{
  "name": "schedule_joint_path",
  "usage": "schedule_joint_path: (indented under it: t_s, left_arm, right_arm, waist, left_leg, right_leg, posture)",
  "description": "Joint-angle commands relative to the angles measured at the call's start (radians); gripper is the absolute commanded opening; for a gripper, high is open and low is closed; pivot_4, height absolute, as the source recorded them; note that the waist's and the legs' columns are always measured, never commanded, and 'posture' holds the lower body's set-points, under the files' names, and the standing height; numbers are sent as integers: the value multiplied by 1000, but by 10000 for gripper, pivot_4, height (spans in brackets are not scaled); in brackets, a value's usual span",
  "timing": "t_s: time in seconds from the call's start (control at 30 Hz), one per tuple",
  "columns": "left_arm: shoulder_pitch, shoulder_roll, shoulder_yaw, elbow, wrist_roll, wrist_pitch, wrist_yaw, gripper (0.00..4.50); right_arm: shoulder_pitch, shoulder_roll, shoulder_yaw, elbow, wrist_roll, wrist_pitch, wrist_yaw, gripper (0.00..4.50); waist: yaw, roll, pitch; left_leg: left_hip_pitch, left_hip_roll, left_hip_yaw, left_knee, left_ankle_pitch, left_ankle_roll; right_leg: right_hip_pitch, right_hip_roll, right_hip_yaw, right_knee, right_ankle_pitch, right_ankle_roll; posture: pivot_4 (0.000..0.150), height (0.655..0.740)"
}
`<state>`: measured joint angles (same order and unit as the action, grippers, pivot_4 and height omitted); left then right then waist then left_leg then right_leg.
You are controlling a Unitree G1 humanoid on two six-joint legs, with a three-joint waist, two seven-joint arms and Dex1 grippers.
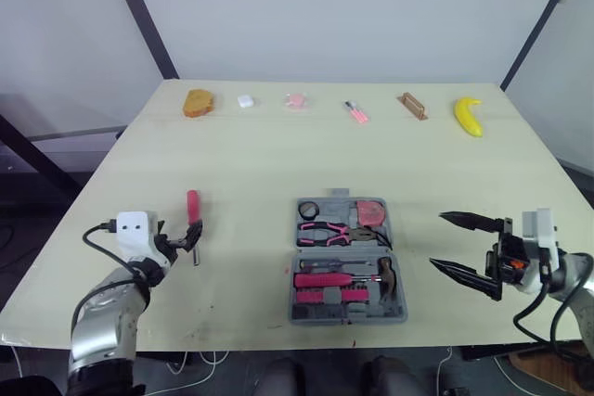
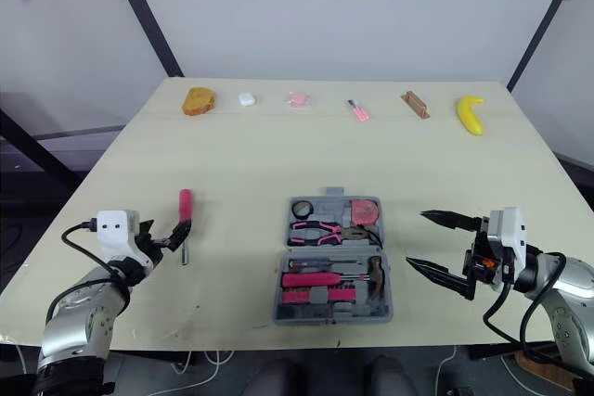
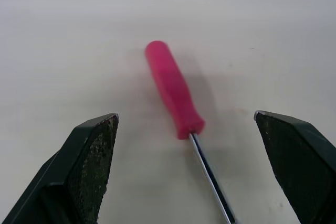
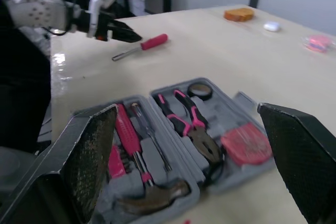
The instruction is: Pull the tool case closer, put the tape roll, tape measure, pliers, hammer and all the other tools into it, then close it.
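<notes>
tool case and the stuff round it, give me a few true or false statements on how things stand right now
1. The tool case lies open. True.
2. Every tool is already in the case. False: a pink-handled screwdriver lies on the table left of the case, at the open left gripper.
3. The right gripper is shut on the hammer. False: it is open and holds nothing, and the hammer lies in the case.
4. The pliers lie in the case. True.
5. A banana lies near the table's far edge. True.
</notes>
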<state>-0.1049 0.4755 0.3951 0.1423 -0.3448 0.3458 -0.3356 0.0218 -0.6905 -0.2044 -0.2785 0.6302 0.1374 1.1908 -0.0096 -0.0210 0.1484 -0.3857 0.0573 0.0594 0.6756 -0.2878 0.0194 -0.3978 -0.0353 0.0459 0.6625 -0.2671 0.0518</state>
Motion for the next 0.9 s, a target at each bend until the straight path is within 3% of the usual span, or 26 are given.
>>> schedule_joint_path:
  t_s: [0.03,0.57,0.7,0.83,0.87,0.9]
  left_arm:
    - [-37,-10,-7,8,23,13,50,44181]
    - [-210,-100,-50,213,98,9,207,44181]
    - [-226,-98,-49,234,110,11,230,33934]
    - [-226,-98,-47,245,116,6,235,16204]
    - [-224,-100,-48,242,116,5,234,8856]
    - [-221,-101,-49,238,116,5,233,7023]
  right_arm:
    - [-24,-10,3,-49,15,8,-1,45000]
    - [-28,-3,-4,-16,-18,-23,18,45000]
    - [-29,-1,-5,-15,-17,-26,14,45000]
    - [-23,0,-4,0,-30,-43,18,45000]
    - [-24,1,-2,1,-31,-44,17,45000]
    - [-25,2,0,2,-31,-45,16,45000]
  waist:
    - [1,0,0]
    - [6,-1,0]
    - [6,-1,0]
    - [11,-1,0]
    - [11,-1,0]
    - [12,-1,0]
  left_leg:
    - [0,0,0,0,0,0]
    - [0,-1,-2,0,0,0]
    - [0,-1,-2,0,0,0]
    - [0,-1,-2,0,0,0]
    - [0,-1,-2,0,0,0]
    - [0,-1,-2,0,0,0]
  right_leg:
    - [0,0,0,0,0,0]
    - [1,0,-2,1,0,0]
    - [1,0,-2,1,0,0]
    - [2,0,-2,1,0,0]
    - [2,0,-2,1,0,0]
    - [2,0,-2,1,0,0]
  posture:
    - [1500,7400]
    - [1500,7400]
    - [1500,7400]
    - [1500,7400]
    - [1500,7400]
    - [1500,7400]
